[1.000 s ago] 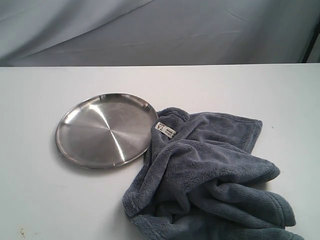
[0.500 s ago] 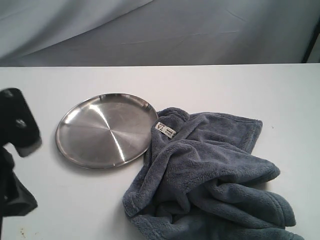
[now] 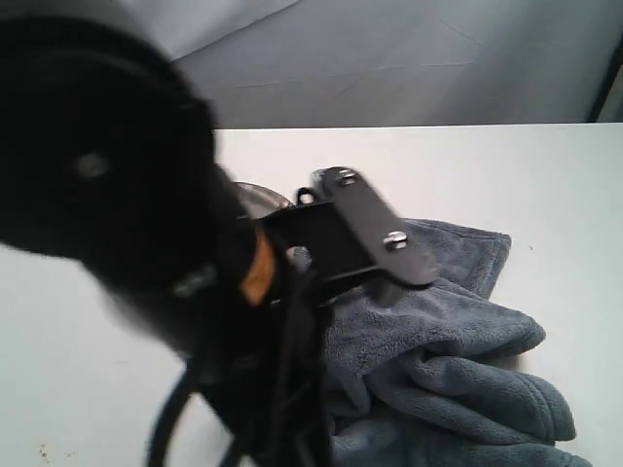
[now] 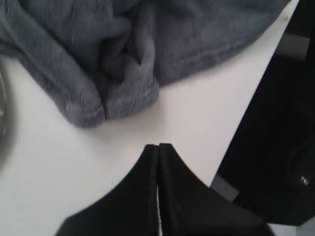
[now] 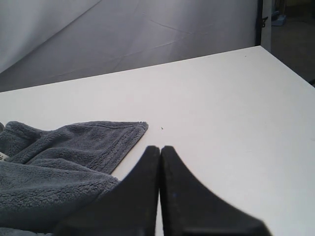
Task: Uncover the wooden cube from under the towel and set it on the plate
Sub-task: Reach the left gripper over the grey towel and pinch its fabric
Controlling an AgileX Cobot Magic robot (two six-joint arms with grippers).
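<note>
The grey-blue towel (image 3: 458,341) lies bunched on the white table, and the wooden cube is hidden. My left arm (image 3: 107,175) looms blurred across the exterior view and covers the steel plate except for a sliver of its rim (image 3: 258,199). In the left wrist view my left gripper (image 4: 158,145) is shut and empty over bare table, a short way from a fold of the towel (image 4: 118,64). In the right wrist view my right gripper (image 5: 160,147) is shut and empty, beside the towel's hemmed corner (image 5: 98,140). The right gripper does not show in the exterior view.
A grey cloth backdrop (image 3: 419,58) hangs behind the white table (image 3: 545,185). In the left wrist view the table edge (image 4: 256,98) runs close to the left gripper, with dark space beyond it.
My left arm has swung in from the left edge and now fills the left half of the exterior view, covering the plate. The towel has not moved.
</note>
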